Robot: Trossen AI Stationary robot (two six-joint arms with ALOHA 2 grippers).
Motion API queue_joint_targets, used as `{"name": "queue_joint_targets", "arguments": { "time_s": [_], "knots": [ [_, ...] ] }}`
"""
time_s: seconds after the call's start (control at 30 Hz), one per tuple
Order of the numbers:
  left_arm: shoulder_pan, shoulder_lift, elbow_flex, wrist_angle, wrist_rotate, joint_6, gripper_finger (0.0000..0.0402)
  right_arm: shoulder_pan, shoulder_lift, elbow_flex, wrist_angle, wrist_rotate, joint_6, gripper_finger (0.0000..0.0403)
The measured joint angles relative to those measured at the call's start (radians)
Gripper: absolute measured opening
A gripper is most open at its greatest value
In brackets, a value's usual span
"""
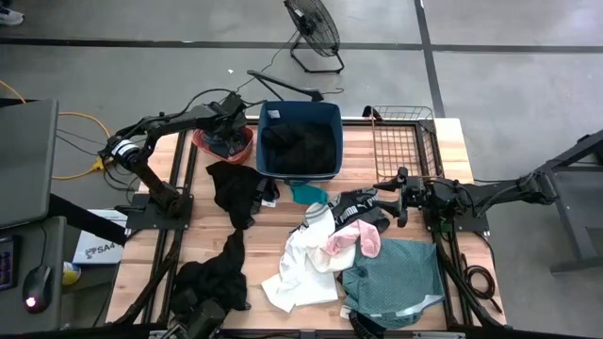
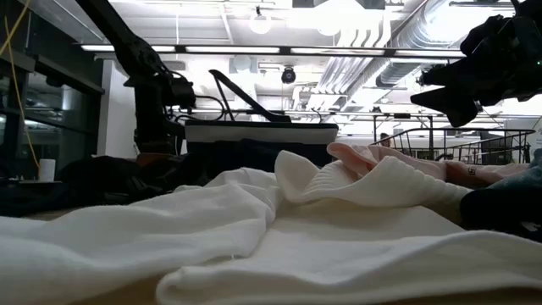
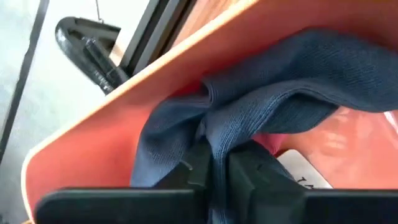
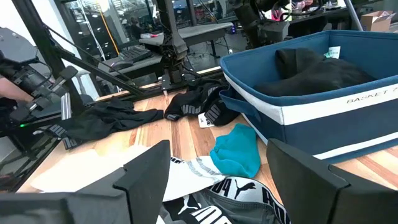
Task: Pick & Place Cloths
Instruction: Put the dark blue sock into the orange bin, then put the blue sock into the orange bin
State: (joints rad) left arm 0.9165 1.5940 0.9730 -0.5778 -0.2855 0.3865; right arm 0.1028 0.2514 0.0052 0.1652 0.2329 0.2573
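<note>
We see the left gripper [image 1: 226, 141] lowered into the round orange plastic basin [image 3: 93, 143], its two dark fingers [image 3: 199, 171] pinched together on a fold of the blue-grey knitted cloth [image 3: 298, 81], which drapes from between them across the basin's floor. Just beside this gripper, toward the table's middle, stands the soft-sided navy fabric basket [image 1: 330, 118] with a black garment [image 1: 301, 146] lying inside it.

The right gripper [image 1: 391, 202] hangs above the wooden table [image 1: 462, 151] with its fingers spread wide and nothing between them. Directly beneath it lies the black-and-white patterned garment [image 4: 242, 199]. Ahead of its fingertips we find a small teal cloth [image 4: 239, 149], and beyond that the basket's white-striped wall. Off to one side of the teal cloth, black garments [image 4: 118, 115] sprawl over the boards.

Near the right gripper, toward the table's front edge, a pale pink cloth [image 1: 353, 240] rests against a white ribbed garment [image 1: 301, 264], and next to them spreads the large teal-green garment [image 1: 391, 278]. Another black heap [image 1: 217, 278] lies well apart from both grippers at the front corner on the left arm's side.
</note>
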Motion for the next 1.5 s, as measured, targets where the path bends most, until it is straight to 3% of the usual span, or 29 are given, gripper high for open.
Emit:
{"name": "queue_joint_targets", "arguments": {
  "time_s": [0.33, 0.47, 0.73, 0.9, 1.17, 1.5],
  "knots": [
    [0.000, -0.008, 0.034, -0.121, 0.001, -0.018, 0.0246, 0.000, 0.000, 0.000, 0.000, 0.000, 0.000, 0.0259],
    [0.000, -0.008, 0.091, -0.228, -0.004, -0.059, 0.0296, 0.000, 0.000, 0.000, 0.000, 0.000, 0.000, 0.0259],
    [0.000, -0.009, 0.209, -0.391, -0.005, -0.132, 0.0309, 0.000, 0.000, 0.000, 0.000, 0.000, 0.000, 0.0259],
    [0.000, -0.014, 0.270, -0.499, 0.045, -0.203, 0.0309, 0.000, 0.000, 0.000, 0.000, 0.000, 0.000, 0.0259],
    [-0.052, -0.131, 0.276, -0.554, 0.072, -0.269, 0.0310, 0.000, 0.000, 0.000, 0.000, 0.000, 0.000, 0.0259],
    [-0.314, -0.292, 0.276, -0.513, 0.063, -0.399, 0.0310, 0.000, 0.000, 0.000, 0.000, 0.000, 0.000, 0.0259]
  ]
}}
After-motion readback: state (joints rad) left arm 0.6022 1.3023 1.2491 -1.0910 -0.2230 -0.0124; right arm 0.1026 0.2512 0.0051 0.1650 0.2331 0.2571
